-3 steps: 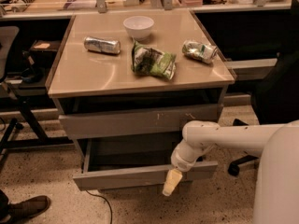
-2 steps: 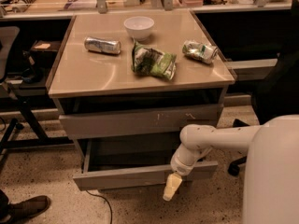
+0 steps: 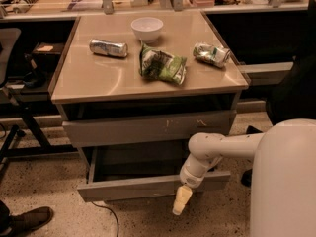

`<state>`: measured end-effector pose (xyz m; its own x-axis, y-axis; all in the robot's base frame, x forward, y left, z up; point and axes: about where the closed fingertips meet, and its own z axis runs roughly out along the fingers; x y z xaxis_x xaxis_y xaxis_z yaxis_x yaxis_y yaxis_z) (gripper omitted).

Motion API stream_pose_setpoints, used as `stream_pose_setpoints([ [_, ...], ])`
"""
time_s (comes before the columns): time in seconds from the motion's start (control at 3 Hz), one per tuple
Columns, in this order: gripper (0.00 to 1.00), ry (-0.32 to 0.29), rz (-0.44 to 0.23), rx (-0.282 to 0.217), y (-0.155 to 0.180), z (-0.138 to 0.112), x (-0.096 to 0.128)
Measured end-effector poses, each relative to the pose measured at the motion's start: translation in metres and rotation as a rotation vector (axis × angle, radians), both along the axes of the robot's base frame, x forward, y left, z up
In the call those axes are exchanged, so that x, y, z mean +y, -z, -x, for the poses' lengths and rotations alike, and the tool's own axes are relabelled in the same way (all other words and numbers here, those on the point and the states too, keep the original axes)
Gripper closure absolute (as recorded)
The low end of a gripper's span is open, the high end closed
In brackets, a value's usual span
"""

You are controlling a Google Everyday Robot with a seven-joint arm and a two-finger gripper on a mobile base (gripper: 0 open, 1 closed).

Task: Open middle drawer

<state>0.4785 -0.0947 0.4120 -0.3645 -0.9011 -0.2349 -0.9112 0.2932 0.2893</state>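
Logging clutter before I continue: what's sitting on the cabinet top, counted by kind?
Bowls: 1, white bowl
Cans: 2, silver can on its side and crumpled can
Packets: 1, green bag
Total: 4
The gripper hangs lower down, in front of the pulled-out middle drawer.

The robot's white body is filling the lower right corner of the view. Its single arm is stretching sideways toward the middle, bending at a rounded elbow and angling down into the wrist. The pale yellow claw is hanging below the wrist, pointing downward at a slight tilt.
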Motion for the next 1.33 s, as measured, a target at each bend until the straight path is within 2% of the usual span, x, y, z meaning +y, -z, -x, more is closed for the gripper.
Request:
stream_pose_setpoints([
  [0.33, 0.0, 0.029, -0.039, 0.045, -0.036, 0.057, -0.025],
  [0.67, 0.0, 0.029, -0.039, 0.045, -0.036, 0.057, -0.025],
  [1.0, 0.0, 0.015, -0.037, 0.057, -0.021, 0.04, -0.021],
  [1.33, 0.0, 0.005, -0.005, 0.119, 0.008, 0.044, -0.029],
])
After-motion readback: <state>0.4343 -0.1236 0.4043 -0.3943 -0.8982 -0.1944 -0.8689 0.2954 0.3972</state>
